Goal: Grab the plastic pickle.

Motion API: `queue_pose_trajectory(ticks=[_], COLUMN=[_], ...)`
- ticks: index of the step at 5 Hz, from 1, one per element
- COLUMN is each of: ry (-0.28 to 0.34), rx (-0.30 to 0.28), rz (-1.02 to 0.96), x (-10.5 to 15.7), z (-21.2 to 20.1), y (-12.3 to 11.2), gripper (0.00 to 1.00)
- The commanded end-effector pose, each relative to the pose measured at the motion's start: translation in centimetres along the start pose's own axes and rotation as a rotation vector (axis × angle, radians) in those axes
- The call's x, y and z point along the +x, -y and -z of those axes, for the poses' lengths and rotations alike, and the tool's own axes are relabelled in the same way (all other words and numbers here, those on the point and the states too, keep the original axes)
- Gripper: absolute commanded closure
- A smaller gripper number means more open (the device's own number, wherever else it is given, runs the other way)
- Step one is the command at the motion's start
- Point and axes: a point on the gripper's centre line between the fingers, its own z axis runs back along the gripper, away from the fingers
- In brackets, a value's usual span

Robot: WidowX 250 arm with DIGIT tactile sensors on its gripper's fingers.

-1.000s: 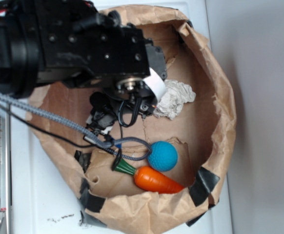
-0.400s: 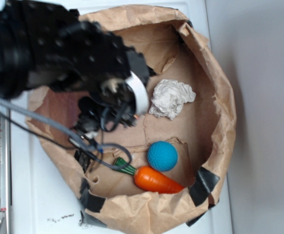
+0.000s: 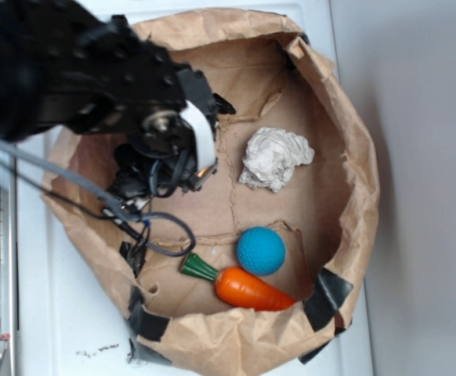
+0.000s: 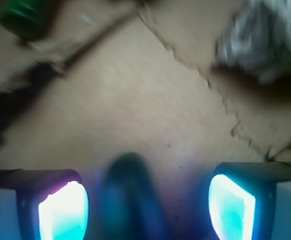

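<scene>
Seen from the wrist camera, the black two-fingered tool (image 4: 145,202) stands wide open with nothing held, its two glowing pads (image 4: 63,210) at the lower corners of the frame and well apart. Between them, nearer the left pad and touching neither, lies the smooth dark teal-green oblong plastic pickle (image 4: 128,192), blurred, its rounded end pointing away from the camera and its long axis running from the bottom edge up into the frame, roughly in line with the fingers. It rests on the creased brown paper floor (image 4: 150,110) of a wide, shallow crumpled brown paper bag (image 3: 353,180) patched with black tape. Farther off in the wrist view a torn seam runs across the paper, a blurred green shape sits at the upper left, and a crumpled white paper wad (image 4: 265,45) lies at the upper right. From the exterior camera, the black robot arm (image 3: 71,78) reaches in from the upper left and covers the left part of the bag, hiding the pickle from that view. The white wad (image 3: 273,159) lies to the arm's right, apart from it. Toward the bag's lower rim a blue dimpled ball (image 3: 261,251) sits just beside an orange toy carrot with a green top (image 3: 244,287). The bag stands on a white desk (image 3: 56,329).
</scene>
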Motion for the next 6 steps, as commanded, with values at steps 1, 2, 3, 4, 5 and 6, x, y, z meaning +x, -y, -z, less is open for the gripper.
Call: queue_pose_trajectory(ticks=[1, 2, 3, 4, 5, 6], ry=[0.032, 0.06, 0.097, 0.114, 0.141, 0.212], rx=[0.089, 0.117, 0.121, 0.114, 0.099, 0.037], rz=[-0.087, -0.091, -0.093, -0.102, -0.159, -0.277], x=[2.6, 2.6, 2.5, 2.5, 2.6, 1.8], z=[-1.2, -1.7, -2.8, -3.8, -5.7, -7.9], y=[-2.6, -2.7, -2.4, -2.1, -2.2, -2.6], gripper=[1.0, 1.0, 1.0, 1.0, 1.0, 0.0])
